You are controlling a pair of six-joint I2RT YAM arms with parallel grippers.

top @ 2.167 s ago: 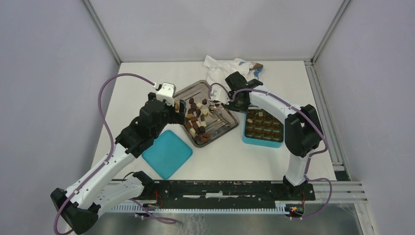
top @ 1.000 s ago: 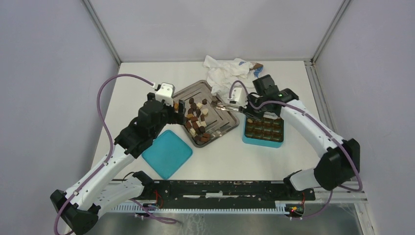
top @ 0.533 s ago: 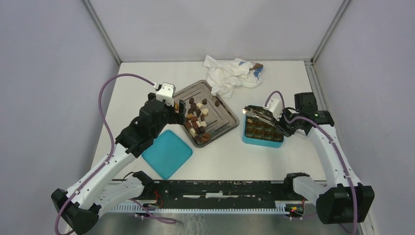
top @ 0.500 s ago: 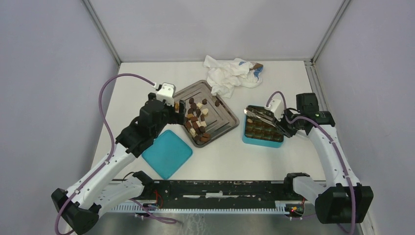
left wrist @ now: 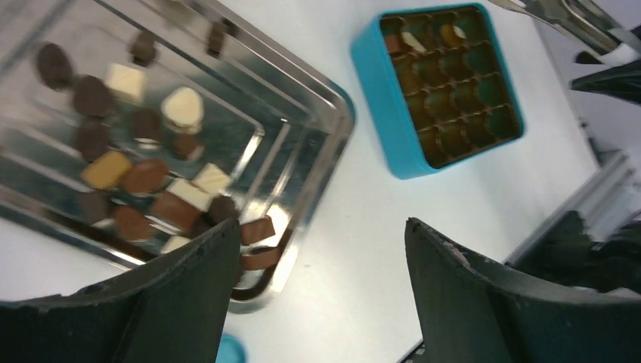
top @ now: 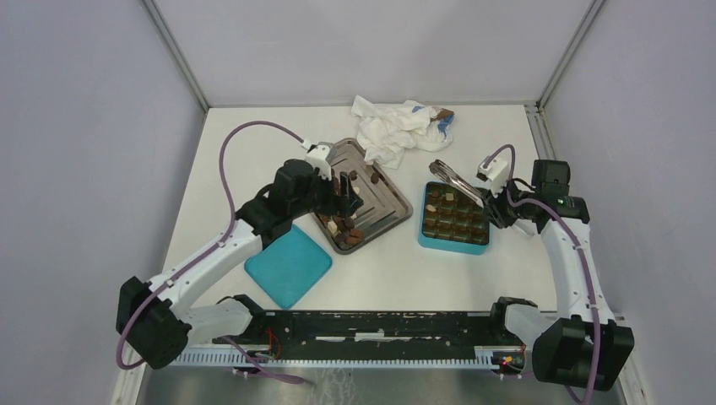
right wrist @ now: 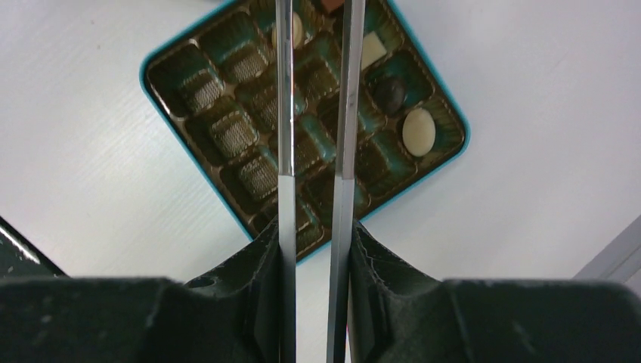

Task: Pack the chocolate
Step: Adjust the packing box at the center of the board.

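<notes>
The chocolate [left wrist: 151, 178] lies mostly heaped in the metal tray [top: 384, 205], dark, light brown and cream pieces mixed; a few pieces sit in cells along one side of the teal box [left wrist: 378, 113], most of its cells bare. The left gripper [left wrist: 319, 233] hangs over the tray with its fingers spread wide and nothing between them. The right gripper [right wrist: 311, 242] is above the box, closed on a pair of metal tongs [right wrist: 280, 113] whose blades stand a little apart; whether their tips carry a piece I cannot tell. A teal lid [top: 289, 265] lies flat just beside the tray; a crumpled white cloth [top: 393, 128] lies at the table's [top: 380, 270] far edge.
</notes>
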